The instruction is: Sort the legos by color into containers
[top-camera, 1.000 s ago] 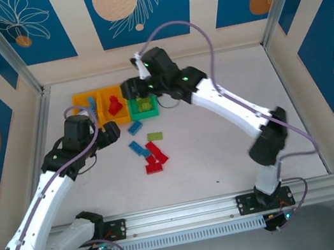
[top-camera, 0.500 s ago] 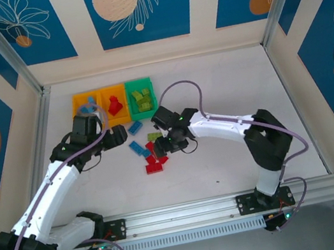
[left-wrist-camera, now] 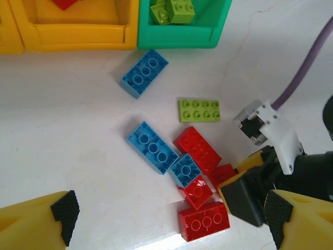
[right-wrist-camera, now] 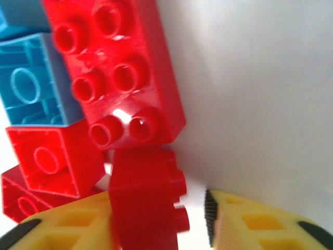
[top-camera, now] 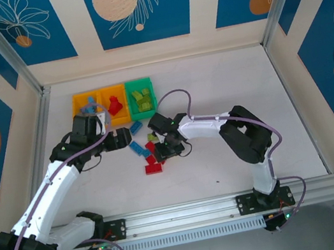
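Three containers were seen joined in a row at the far left of the surface, two orange-yellow and one green, with blue legos in the left one, red pieces in the middle one and lime pieces in the green one. More bricks lay loose on the surface just in front of the row: a blue brick near the green wall, a lime brick lying flat by itself, and beside it a close cluster made up of a long blue brick, a small blue one and several red ones. The left gripper was held in the air to the left of this cluster, released, its fingers spread wide with nothing between them. The right gripper was lowered at the right edge of the cluster, set astride a small red brick; one finger was pressed against the brick, while a narrow gap was left at the other pad, so the brick was not yet clenched.
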You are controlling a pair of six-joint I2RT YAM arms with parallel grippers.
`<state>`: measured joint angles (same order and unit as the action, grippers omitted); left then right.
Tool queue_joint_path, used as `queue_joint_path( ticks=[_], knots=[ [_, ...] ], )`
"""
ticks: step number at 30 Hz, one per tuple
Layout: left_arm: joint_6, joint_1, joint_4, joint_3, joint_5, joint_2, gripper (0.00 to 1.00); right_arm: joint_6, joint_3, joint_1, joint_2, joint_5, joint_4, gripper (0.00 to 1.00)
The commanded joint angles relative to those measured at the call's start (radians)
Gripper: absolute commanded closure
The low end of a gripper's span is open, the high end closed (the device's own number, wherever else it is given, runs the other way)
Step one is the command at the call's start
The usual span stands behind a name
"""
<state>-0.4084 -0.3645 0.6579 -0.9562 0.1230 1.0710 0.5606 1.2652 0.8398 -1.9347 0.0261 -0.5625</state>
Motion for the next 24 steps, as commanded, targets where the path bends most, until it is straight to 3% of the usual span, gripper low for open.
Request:
queue_joint_path(
  ticks=[1, 7, 11, 14, 20, 24],
  knots=[
    [0.024, 0.010, -0.012, 0.001, 0.049, -0.003, 0.07, 0.023, 0.007, -0.019, -0.013, 0.007, -0.006, 0.61],
    [0.026, 0.010, -0.006, 0.005, 0.039, -0.007, 0.06, 0.040, -0.024, -0.030, 0.095, 0.028, 0.012, 0.83],
    [0.018, 0.010, -0.004, -0.002, 0.032, -0.024, 0.06, 0.031, -0.017, -0.025, 0.221, 0.083, 0.067, 0.84],
    [-0.015, 0.010, -0.021, 0.000, 0.018, -0.061, 0.06, 0.009, 0.051, -0.024, 0.234, 0.093, 0.153, 0.84],
    [-0.137, 0.010, -0.015, 0.010, -0.051, -0.130, 0.07, -0.045, 0.343, -0.039, -0.005, 0.120, 0.293, 0.84],
    [-0.230, 0.010, 0.033, 0.028, -0.112, -0.153, 0.08, -0.123, 0.693, -0.047, -0.265, 0.150, 0.217, 0.84]
  ],
)
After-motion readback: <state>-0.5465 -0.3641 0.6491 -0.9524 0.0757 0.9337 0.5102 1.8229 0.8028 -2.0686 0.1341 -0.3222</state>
